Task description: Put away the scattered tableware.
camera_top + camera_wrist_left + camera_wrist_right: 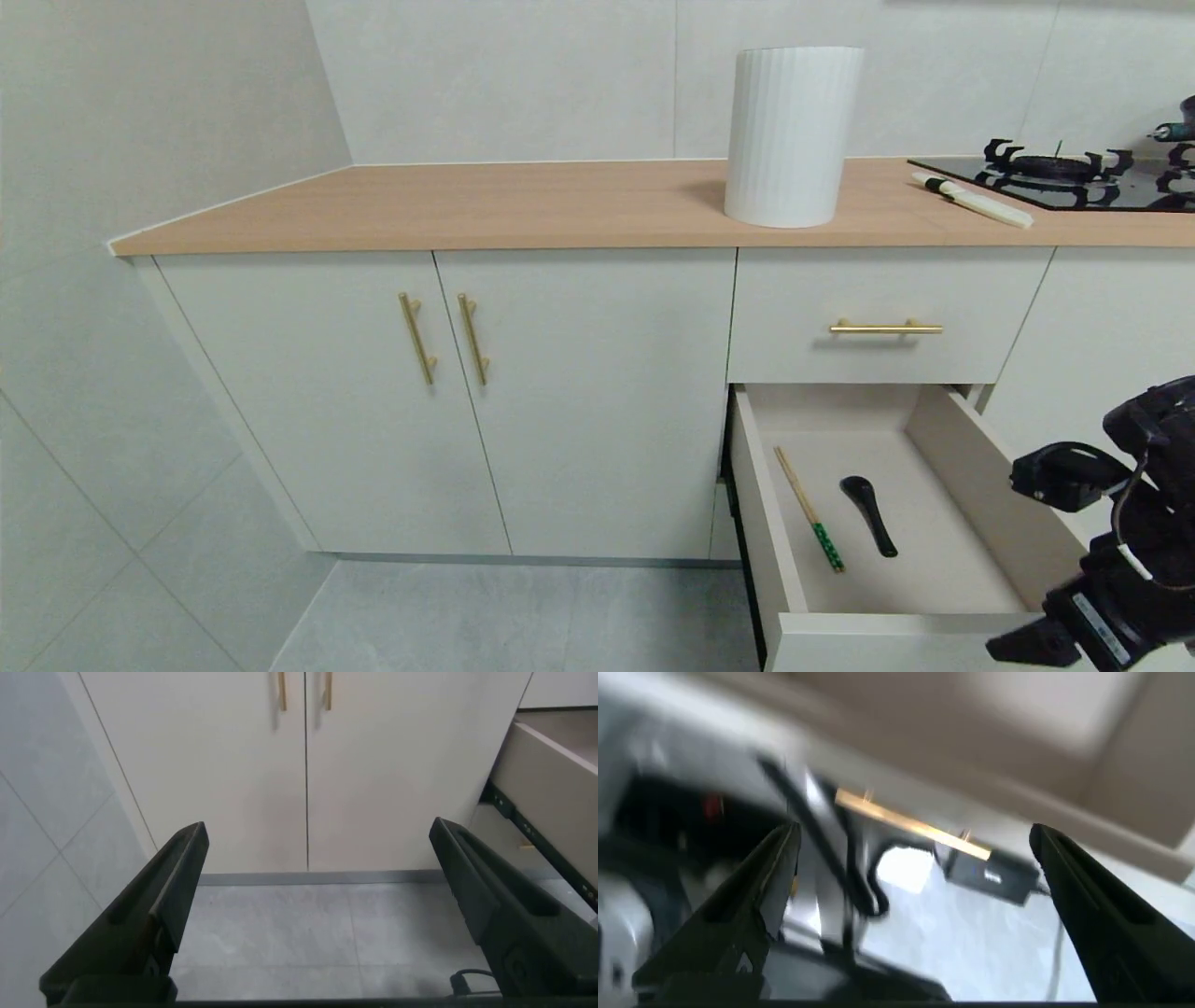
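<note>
The lower drawer [962, 476] stands pulled out below the counter. Inside it lie a pair of wooden chopsticks with green ends [808, 509] and a black spoon [869, 514], side by side. On the wooden countertop [485, 205] a long white utensil with a dark band [974, 200] rests next to the stove. My right arm [1134, 560] hangs low at the drawer's right front corner. My right gripper [915, 905] is open and holds nothing, with a gold handle [910, 826] blurred beyond it. My left gripper [318, 905] is open and empty, low over the floor facing the cabinet doors [308, 765].
A tall white ribbed canister [792, 135] stands on the counter above the drawers. A black gas stove [1074, 177] is at the far right. The upper drawer [887, 313] is closed. Grey tiled floor [467, 616] lies open before the double doors.
</note>
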